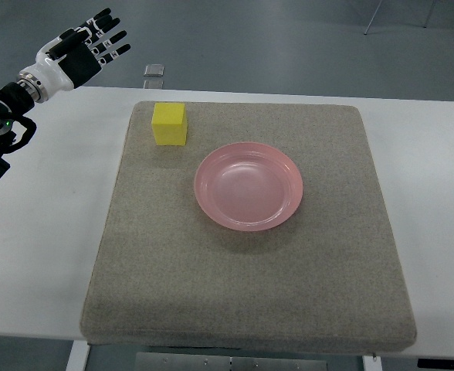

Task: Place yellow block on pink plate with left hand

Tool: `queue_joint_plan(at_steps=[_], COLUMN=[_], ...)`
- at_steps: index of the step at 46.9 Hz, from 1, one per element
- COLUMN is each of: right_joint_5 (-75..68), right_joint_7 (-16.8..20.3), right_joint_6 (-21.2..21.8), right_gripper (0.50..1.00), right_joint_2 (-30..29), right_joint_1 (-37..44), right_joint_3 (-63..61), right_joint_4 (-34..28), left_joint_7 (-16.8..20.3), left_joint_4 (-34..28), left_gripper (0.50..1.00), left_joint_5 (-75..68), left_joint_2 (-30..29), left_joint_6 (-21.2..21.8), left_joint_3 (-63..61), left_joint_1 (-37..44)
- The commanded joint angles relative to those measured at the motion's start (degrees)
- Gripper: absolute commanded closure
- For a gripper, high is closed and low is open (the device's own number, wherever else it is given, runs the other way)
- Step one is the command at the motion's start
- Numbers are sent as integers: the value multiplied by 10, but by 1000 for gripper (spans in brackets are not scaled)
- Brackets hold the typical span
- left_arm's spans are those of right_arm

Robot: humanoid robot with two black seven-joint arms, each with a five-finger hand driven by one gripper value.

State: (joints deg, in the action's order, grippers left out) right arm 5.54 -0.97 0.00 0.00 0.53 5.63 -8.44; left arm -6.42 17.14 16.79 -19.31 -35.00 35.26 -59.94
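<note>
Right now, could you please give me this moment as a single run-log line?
left hand: open, raised beyond table's far-left edge | yellow block: on mat, untouched | pink plate: empty | right hand: not visible

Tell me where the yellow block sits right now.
In the top view, the yellow block sits on the grey mat near its far-left corner, up-left of the empty pink plate and apart from it.

No text, label or number is legible.
</note>
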Motion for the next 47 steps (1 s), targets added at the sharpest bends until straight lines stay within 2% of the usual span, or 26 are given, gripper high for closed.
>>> queue_joint_plan(at_steps=[1,36,42,47], right_joint_5=[0,0,0,0], right_joint_7=[0,0,0,0], right_joint_6=[0,0,0,0], right_gripper=[576,576,576,576], right_joint_2=[0,0,0,0], right_joint_1=[0,0,0,0], right_joint_3=[0,0,0,0], right_joint_4=[0,0,0,0], left_joint_7=[0,2,10,17], left_joint_4=[0,-1,-6,-6], left_gripper=[506,506,506,506], left_joint_5=[0,-5,-57,-168], left_joint_2=[1,-5,-5,-6], left_joint_6=[0,0,0,0], left_joint_3=[-1,-4,-4,2], left_joint_1=[0,-1,-3,-11])
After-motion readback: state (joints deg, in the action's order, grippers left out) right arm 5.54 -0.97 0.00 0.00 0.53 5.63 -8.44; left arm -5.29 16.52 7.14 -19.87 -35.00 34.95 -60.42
